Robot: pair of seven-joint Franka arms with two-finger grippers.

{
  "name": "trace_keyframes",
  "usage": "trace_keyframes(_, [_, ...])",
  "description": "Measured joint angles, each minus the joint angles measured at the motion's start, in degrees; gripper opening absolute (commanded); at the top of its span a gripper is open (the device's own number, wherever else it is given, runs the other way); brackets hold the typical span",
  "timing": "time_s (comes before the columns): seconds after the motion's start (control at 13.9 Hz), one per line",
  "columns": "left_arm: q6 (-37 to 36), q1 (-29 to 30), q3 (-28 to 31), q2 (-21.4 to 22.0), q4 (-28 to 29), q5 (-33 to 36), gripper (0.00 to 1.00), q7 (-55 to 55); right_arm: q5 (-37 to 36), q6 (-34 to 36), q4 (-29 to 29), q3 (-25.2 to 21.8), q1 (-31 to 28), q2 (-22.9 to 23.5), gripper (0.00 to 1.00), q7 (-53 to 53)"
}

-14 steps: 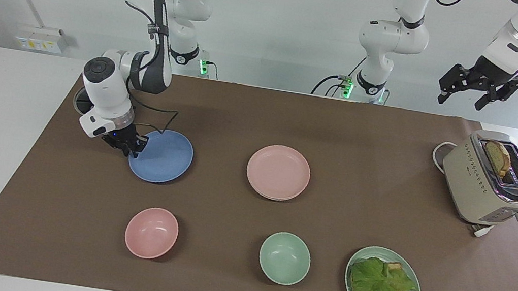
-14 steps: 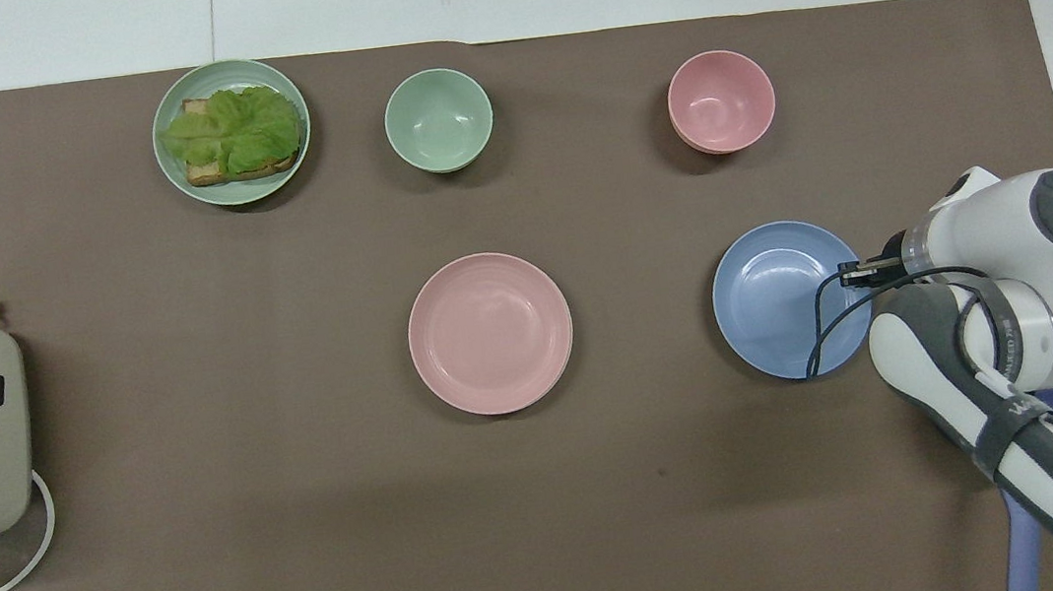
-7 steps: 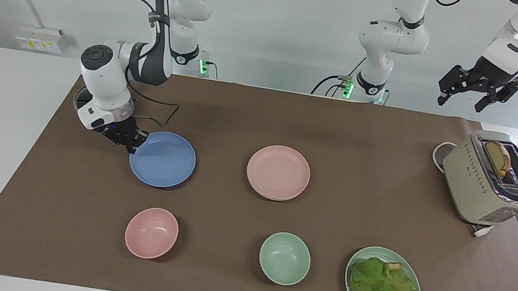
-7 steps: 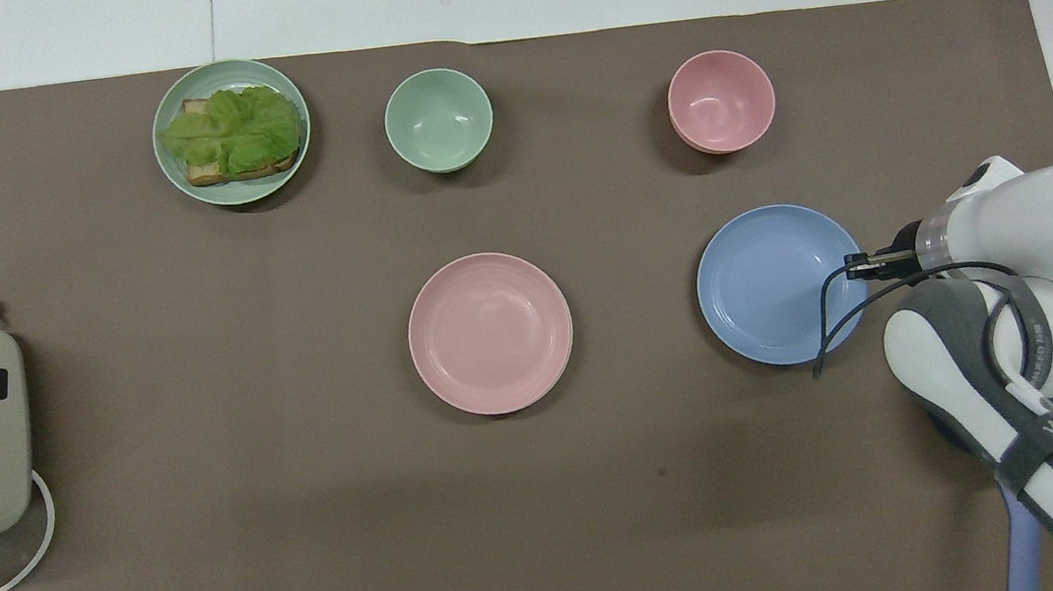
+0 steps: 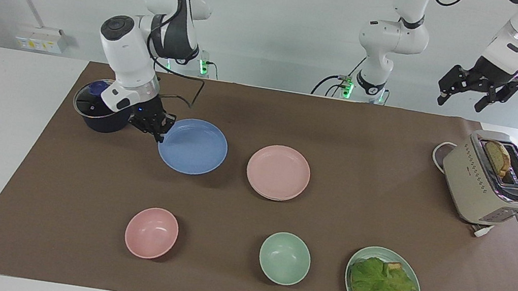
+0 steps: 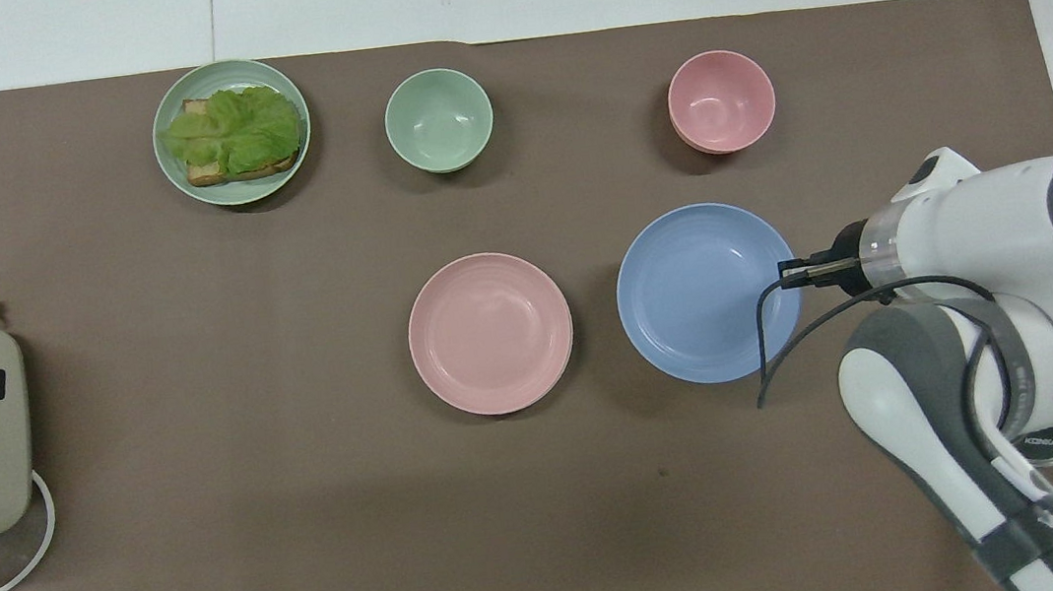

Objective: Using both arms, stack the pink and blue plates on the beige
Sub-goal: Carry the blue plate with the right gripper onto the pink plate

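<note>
The right gripper [image 5: 158, 133] is clamped tight on the rim of the blue plate [image 5: 193, 146], holding it lifted off the brown mat [image 5: 253, 114] beside the pink plate [image 5: 278, 172]. The pink plate rests mid-mat on a beige plate [image 5: 276, 197], of which only a thin edge shows. The left gripper [image 5: 466, 99] waits raised over the table's edge near the toaster [image 5: 489, 179], its 2 fingers spread wide and empty.
</note>
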State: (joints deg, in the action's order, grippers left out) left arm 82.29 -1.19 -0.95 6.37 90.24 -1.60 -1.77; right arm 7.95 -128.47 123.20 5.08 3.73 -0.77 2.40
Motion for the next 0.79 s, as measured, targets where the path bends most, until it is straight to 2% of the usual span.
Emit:
trace_keyframes(0.29, [0.0, 0.0, -0.1, 0.0, 0.0, 0.0, 1.0, 0.0, 0.0, -0.3, -1.6, 0.3, 8.5, 0.9, 0.0, 12.2])
trace_keyframes(0.5, [0.0, 0.0, 0.0, 0.0, 0.0, 0.0, 1.0, 0.0, 0.0, -4.4, -3.4, 0.4, 14.2, 3.6, 0.0, 19.4])
trace_keyframes(0.79, [0.0, 0.0, 0.0, 0.0, 0.0, 0.0, 1.0, 0.0, 0.0, -8.2, -4.2, 0.3, 17.6, 7.9, 0.0, 21.2])
